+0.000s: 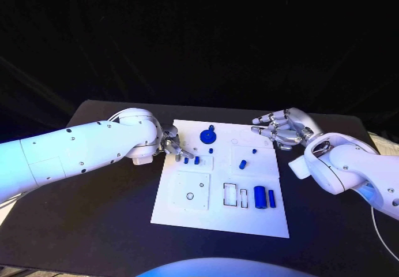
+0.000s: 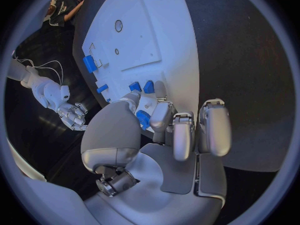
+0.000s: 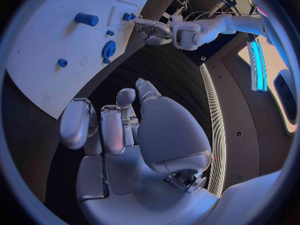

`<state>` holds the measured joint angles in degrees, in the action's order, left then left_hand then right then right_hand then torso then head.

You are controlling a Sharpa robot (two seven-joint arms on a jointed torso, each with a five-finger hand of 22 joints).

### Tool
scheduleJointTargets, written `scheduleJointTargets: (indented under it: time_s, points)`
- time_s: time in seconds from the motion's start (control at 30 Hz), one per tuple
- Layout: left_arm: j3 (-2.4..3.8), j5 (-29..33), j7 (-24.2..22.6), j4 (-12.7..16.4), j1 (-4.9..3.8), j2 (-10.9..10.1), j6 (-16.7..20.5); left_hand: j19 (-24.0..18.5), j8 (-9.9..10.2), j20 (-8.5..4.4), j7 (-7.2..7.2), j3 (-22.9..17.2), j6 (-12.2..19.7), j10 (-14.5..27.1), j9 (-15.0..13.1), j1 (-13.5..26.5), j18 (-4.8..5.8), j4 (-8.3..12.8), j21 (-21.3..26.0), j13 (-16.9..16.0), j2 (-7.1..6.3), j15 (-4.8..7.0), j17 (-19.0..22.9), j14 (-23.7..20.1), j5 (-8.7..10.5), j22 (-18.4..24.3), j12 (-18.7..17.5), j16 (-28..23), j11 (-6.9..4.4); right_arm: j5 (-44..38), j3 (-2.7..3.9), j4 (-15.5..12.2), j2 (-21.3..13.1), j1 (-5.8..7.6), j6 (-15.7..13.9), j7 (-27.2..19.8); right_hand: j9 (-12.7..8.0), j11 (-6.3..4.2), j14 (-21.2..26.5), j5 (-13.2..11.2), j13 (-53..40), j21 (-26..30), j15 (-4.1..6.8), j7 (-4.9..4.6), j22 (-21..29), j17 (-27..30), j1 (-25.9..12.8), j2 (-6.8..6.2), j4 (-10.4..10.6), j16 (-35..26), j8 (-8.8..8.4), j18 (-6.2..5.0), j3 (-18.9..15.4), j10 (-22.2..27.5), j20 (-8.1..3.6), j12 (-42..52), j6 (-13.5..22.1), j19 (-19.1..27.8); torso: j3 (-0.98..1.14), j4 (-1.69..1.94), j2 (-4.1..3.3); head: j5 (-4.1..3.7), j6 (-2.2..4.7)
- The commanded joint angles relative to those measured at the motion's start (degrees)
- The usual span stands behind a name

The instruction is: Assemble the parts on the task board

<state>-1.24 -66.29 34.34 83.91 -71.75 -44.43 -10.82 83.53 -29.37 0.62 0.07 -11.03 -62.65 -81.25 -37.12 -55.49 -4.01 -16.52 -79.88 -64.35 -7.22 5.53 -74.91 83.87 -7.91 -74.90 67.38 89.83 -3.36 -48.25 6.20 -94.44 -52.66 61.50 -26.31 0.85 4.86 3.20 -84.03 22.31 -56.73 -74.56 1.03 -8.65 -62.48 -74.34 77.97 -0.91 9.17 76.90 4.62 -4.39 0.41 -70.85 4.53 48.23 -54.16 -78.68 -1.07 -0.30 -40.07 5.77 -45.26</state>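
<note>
Head view: left hand [image 1: 169, 144] at the task board [image 1: 218, 222]'s left edge, centre of frame, fingertips down by two blue pegs [image 1: 191, 161]; right hand [image 1: 285, 130] hovering upper right, empty, fingers loosely curled

Left wrist view: small blue part [image 2: 143, 119] pinched at the fingertips, just beside the pegs

Right wrist view: nothing held

Likely mid-insertion; next needs lining up and pressing down

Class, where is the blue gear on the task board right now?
In the head view, the blue gear sits near the task board's far edge, just right of the left hand and well left of the right hand.
</note>
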Motion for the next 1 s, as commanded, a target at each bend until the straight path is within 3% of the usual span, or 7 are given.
scheduleJointTargets:
  time_s: [0.03, 0.27, 0.37, 0.43, 0.5, 0.7, 1.0]
  points:
    - [0.19, 4.08, -5.13, 0.74, -0.41, -0.83, 8.41, -1.30, 0.91, 0.17, 0.87, 1.71, 1.35, 2.27, 0.27, -0.62, 0.30, -0.14, 2.17, 4.27, 0.50, 0.06, -15.09, 6.13, 0.08, -1.18, -4.13, 0.17, 0.58, -0.16, 0.00, 0.04, 0.02, -0.04, 0.66, -0.09, -0.01, -0.01, -2.57, 0.20, 0.05, 0.34, 0.30, 0.15, 0.04, 0.05, 0.48, 0.10, 0.45, -0.29, -0.38, -1.02, 0.03, 0.57, 0.02, -0.34, -0.38, 0.02, 0.02, 0.04, 0.01, -0.04, 0.13]
    - [0.29, 13.80, -16.44, 0.70, -0.69, -1.93, 19.79, -7.60, 2.96, 1.33, 3.07, 6.39, 6.54, 12.11, 1.76, -1.39, -2.22, -0.18, 12.70, 20.46, 3.21, -1.22, -10.31, 4.64, -0.27, 9.21, -19.85, -3.16, 2.48, -0.16, -0.02, 0.16, 0.08, -0.04, 0.69, -0.10, -0.01, -0.01, -2.57, 0.20, 0.05, 0.34, 0.30, 0.15, 0.04, 0.05, 0.48, 0.10, 0.45, -0.29, -0.38, -1.02, 0.03, 0.57, 0.02, -0.34, -0.38, 0.02, -0.01, -0.04, -0.06, -0.21, 0.28]
    - [0.28, 16.89, -21.24, 0.51, -0.72, -2.15, 22.29, -17.63, 4.60, 2.79, 5.16, 8.18, 10.15, 18.25, 3.16, -3.80, -5.15, -0.20, 28.78, 24.42, 3.42, -2.90, 2.77, -1.22, -0.48, 23.99, -24.90, -14.01, 4.46, -0.16, -0.05, 0.24, 0.10, -0.04, 0.68, -0.10, -0.01, -0.01, -2.57, 0.20, 0.05, 0.34, 0.30, 0.15, 0.04, 0.05, 0.48, 0.10, 0.45, -0.29, -0.38, -1.02, 0.03, 0.57, 0.02, -0.34, -0.38, 0.02, -0.01, 0.00, -0.06, -0.26, 0.29]
    - [0.19, 13.82, -24.87, 0.26, -0.72, -1.93, 23.03, -24.04, 6.21, 4.82, 7.71, 8.62, 13.71, 25.05, 4.95, -8.75, -5.66, 0.21, 39.48, 28.01, 3.90, -5.43, 24.26, -14.33, -0.49, 31.80, -29.86, -35.92, 7.21, -0.16, -0.08, 0.39, 0.16, -0.05, 0.66, -0.12, -0.01, -0.01, -2.57, 0.20, 0.05, 0.34, 0.30, 0.15, 0.04, 0.05, 0.48, 0.10, 0.45, -0.29, -0.38, -1.02, 0.03, 0.57, 0.02, -0.34, -0.38, 0.02, 0.01, 0.01, -0.05, -0.36, 0.39]
    - [-0.01, 8.77, -27.10, -0.01, -0.66, -1.36, 23.11, -26.68, 7.41, 6.40, 9.34, 8.73, 15.63, 28.62, 6.88, -13.97, -5.85, 0.89, 46.06, 31.68, 3.85, -7.24, 32.31, -19.73, -0.31, 36.31, -33.85, -47.16, 9.53, -0.16, -0.09, 0.52, 0.19, -0.08, 0.64, -0.16, -0.01, -0.01, -2.57, 0.20, 0.05, 0.34, 0.30, 0.15, 0.04, 0.05, 0.48, 0.10, 0.45, -0.29, -0.38, -1.02, 0.03, 0.57, 0.02, -0.34, -0.38, 0.02, -0.04, 0.01, -0.05, -0.55, 0.48]
    - [-0.86, -1.90, -32.10, -1.40, -0.05, 1.56, 23.35, -23.04, 12.32, 6.47, 8.98, -0.56, 14.35, 27.61, 14.83, -31.34, -6.24, 6.46, 51.88, 42.77, 3.48, -7.15, 37.98, -16.85, 0.18, 41.86, -42.96, -55.32, 8.81, -0.22, -0.12, 0.85, 0.33, -0.16, 0.59, -0.24, -0.02, -0.01, -2.56, 0.30, 0.17, 0.38, 0.30, 0.14, 0.09, 0.10, 0.49, 0.09, 0.48, -0.34, -0.40, -1.02, 0.03, 0.65, 0.03, -0.47, -0.37, 0.05, -0.17, -0.03, -0.25, -1.36, 0.66]
    - [-1.46, -16.41, -33.92, -4.91, 1.00, 6.66, 24.01, -15.35, 17.58, 5.42, 8.13, -4.72, 8.98, 23.28, 22.59, -29.98, -6.58, 6.37, 48.59, 52.04, -2.71, -5.81, 33.48, -7.28, 0.61, 40.56, -48.28, -47.37, 8.15, -0.61, -0.13, 1.13, 0.69, -0.25, 0.66, -0.38, -0.02, -0.01, -2.55, 0.34, 0.25, 0.43, 0.30, 0.15, 0.18, 0.12, 0.52, 0.11, 0.47, -0.37, -0.40, -1.04, 0.06, 0.71, 0.03, -0.57, -0.37, 0.09, -0.32, -0.25, -0.47, -1.78, 1.02]
